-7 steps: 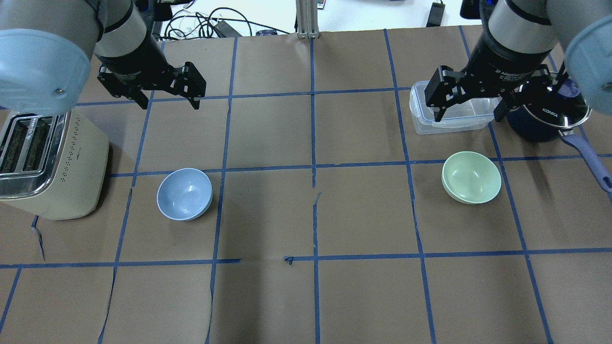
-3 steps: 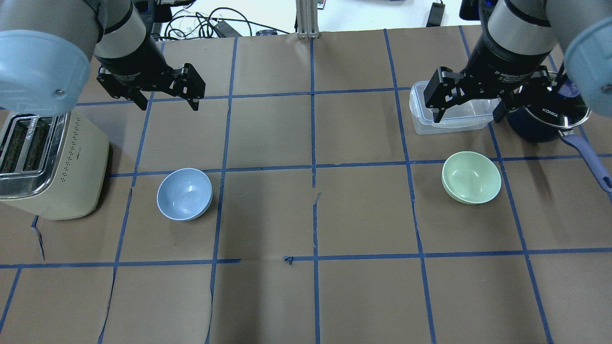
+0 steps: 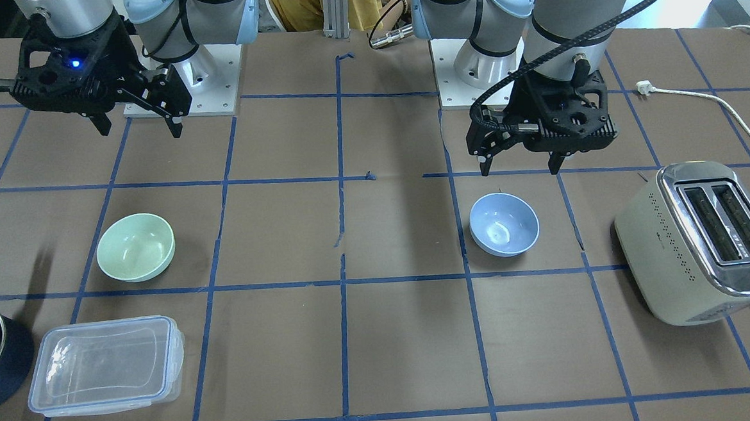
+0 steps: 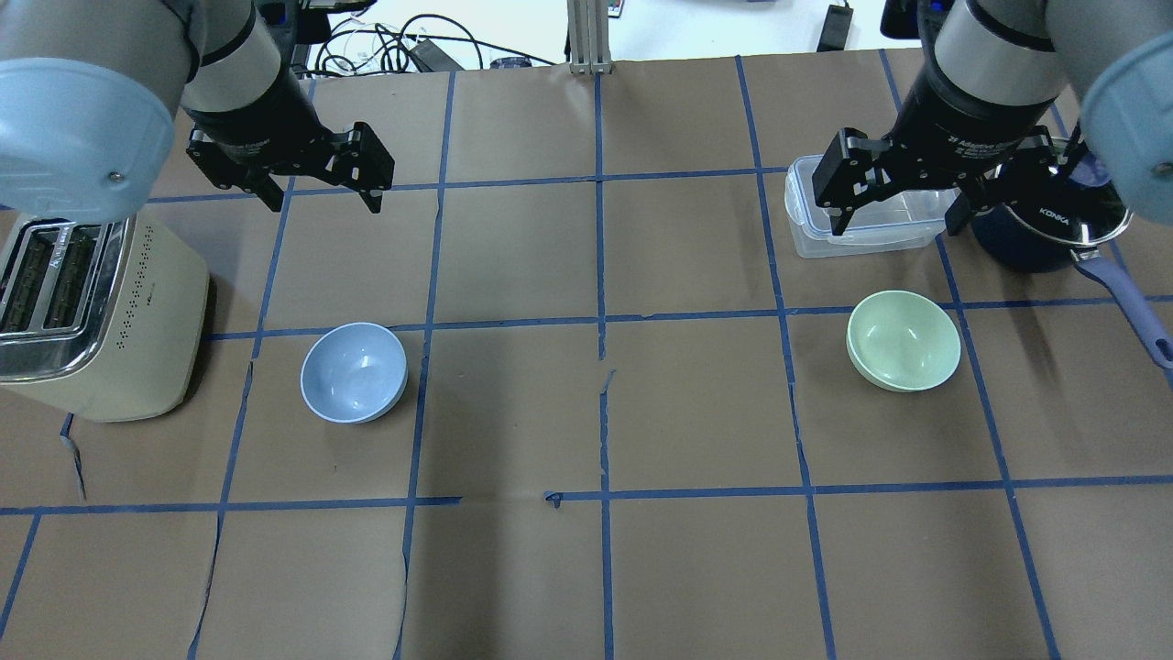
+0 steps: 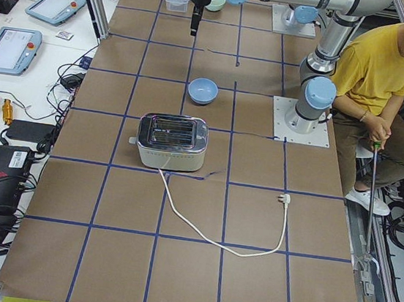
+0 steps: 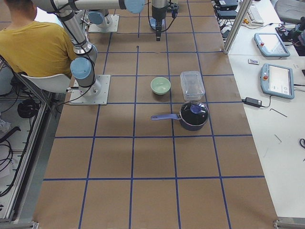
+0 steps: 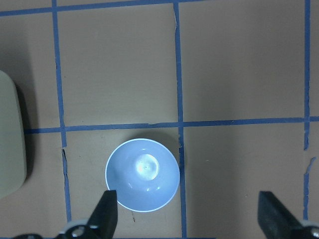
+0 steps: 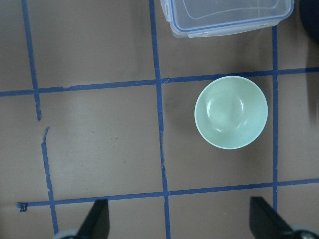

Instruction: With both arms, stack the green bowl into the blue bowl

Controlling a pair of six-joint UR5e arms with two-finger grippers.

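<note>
The pale blue bowl stands upright and empty on the left half of the table; it also shows in the front view and the left wrist view. The mint-green bowl stands upright and empty on the right half, also seen from the front and in the right wrist view. My left gripper hangs open and empty above the table, beyond the blue bowl. My right gripper hangs open and empty above the table, beyond the green bowl. Both bowls are untouched.
A cream toaster stands left of the blue bowl, its cord trailing toward the robot. A clear lidded container and a dark blue pot with a long handle sit beyond the green bowl. A person in yellow sits by the robot base.
</note>
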